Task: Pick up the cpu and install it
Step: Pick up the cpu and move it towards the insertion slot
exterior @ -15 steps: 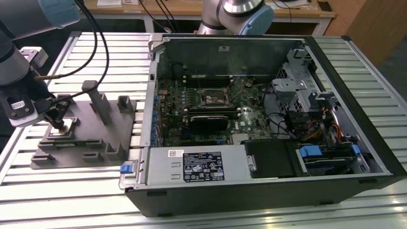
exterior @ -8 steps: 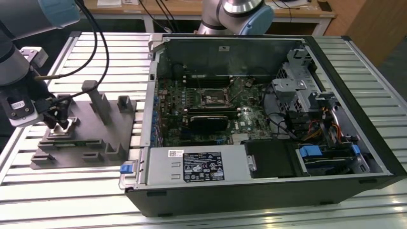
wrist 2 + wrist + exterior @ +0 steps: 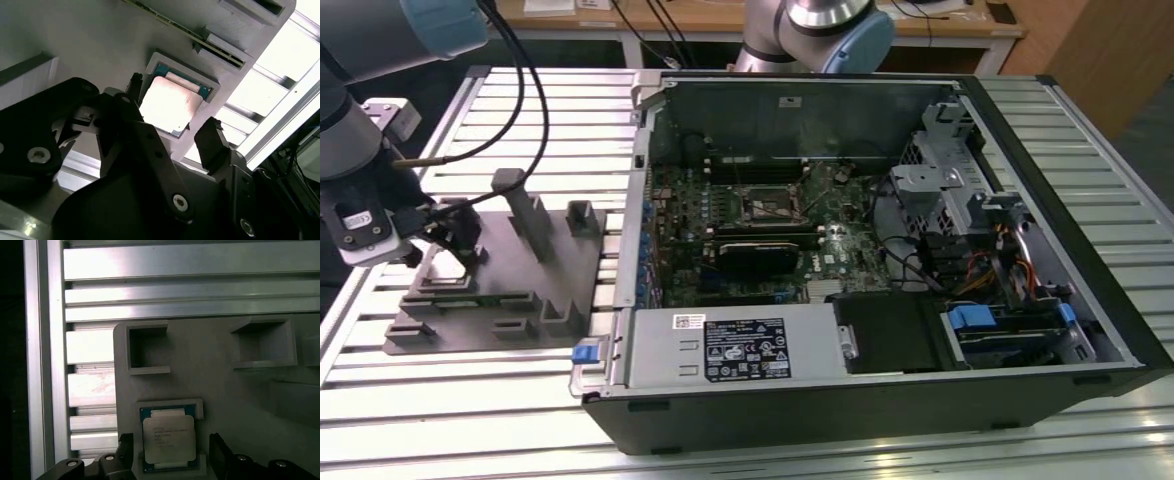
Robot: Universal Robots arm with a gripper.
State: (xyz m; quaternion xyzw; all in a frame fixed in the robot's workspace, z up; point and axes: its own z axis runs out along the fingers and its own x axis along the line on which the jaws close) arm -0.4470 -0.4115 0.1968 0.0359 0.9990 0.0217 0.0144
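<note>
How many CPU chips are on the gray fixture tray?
1. The cpu lies in a recessed pocket of the fixture tray, straddled by the open gripper. Parts of the tray are hidden, so more may exist.

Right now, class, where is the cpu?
The cpu rests in a pocket of the gray fixture tray, on the exterior view's left beside the computer case; in the second wrist view the open gripper straddles it.

Arm angled down at the exterior view's left, end effector pointing down, fingers spread apart
</note>
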